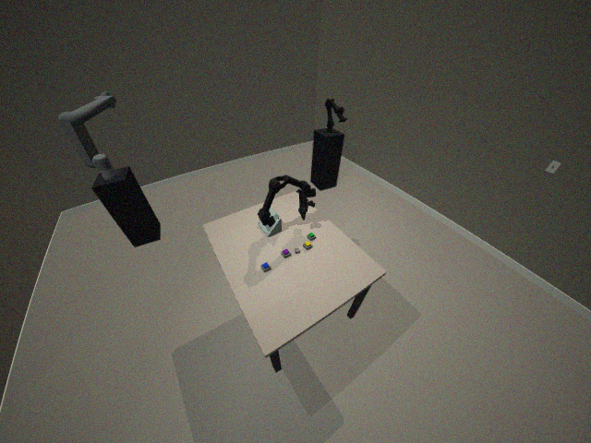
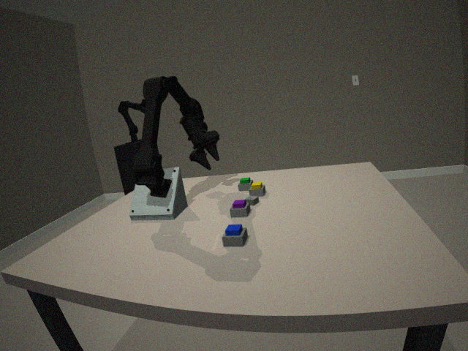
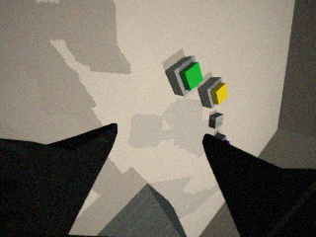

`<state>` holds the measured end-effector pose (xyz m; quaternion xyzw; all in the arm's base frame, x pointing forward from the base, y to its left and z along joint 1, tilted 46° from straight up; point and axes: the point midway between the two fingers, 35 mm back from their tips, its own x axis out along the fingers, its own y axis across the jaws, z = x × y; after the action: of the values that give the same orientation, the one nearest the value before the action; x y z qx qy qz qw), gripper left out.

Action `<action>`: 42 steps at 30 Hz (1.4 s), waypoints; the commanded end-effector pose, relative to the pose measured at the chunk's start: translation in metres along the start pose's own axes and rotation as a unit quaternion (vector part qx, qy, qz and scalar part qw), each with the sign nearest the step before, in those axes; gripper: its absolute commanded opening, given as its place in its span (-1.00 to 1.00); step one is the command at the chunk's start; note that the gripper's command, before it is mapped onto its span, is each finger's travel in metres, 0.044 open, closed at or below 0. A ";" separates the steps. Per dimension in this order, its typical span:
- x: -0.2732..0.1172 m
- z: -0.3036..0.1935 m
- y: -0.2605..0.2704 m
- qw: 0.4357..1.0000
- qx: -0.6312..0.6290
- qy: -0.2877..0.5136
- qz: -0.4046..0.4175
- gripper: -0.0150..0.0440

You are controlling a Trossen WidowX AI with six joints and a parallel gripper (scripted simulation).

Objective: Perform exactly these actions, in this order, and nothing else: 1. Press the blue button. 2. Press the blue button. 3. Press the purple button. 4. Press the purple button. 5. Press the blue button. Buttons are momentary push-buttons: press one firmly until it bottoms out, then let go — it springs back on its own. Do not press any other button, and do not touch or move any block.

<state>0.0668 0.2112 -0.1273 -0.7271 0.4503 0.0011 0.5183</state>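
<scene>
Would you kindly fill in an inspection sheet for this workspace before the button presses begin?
Surface: pale table, arm's shadow across it.
Job's things: blue button nearest the front; purple button behind it; both raised, untouched.
Clutter: green button, yellow button, small grey block beside the purple button.
Grippers: gripper open, empty, hanging in the air above the table near the green button.
Cables: nothing seen.
Surroundings: two other arms on dark pedestals, wall plate.

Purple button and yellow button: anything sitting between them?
Yes. A small gray block lies between the purple button and the yellow button, close beside the purple one. Clearest in the exterior view.
</scene>
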 end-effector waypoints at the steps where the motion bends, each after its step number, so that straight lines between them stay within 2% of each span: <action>1: 0.000 0.000 -0.001 1.000 0.001 0.000 0.001 0.86; 4: 0.000 0.006 -0.019 1.000 0.012 0.004 0.018 0.86; 11: 0.012 0.018 -0.103 0.993 0.073 0.025 0.085 0.86; 19: 0.053 -0.003 -0.224 0.969 0.182 0.061 0.158 0.86; 25: 0.091 -0.052 -0.297 0.943 0.262 0.089 0.185 0.86; 32: 0.128 -0.139 -0.360 0.906 0.354 0.127 0.194 0.86; 38: 0.144 -0.222 -0.389 0.873 0.421 0.163 0.186 0.86; 42: 0.145 -0.230 -0.390 0.869 0.427 0.167 0.185 0.86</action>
<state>0.3049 -0.0265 0.1960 -0.3315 0.6149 -0.2110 0.6837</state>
